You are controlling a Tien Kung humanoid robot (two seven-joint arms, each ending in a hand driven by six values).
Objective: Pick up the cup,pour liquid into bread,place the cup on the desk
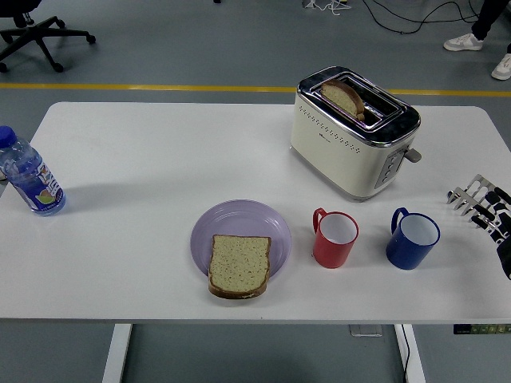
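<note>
Blue cup (pixel 413 238) near table (pixel 144 167) edge, apparently untouched.

A red cup (pixel 335 238) stands upright on the white bench (pixel 144 159), its mouth open and white inside, the handle turned to about ten o'clock. Just beside it at three o'clock stands a blue cup (pixel 413 238) — same shape, upright, handle also toward ten o'clock; the two do not touch. At nine o'clock from the red cup a slice of brown-crusted bread (pixel 239 266) lies flat on a lilac plate (pixel 239 219), overhanging the plate's rim at six o'clock — near the bench's front edge.
</note>
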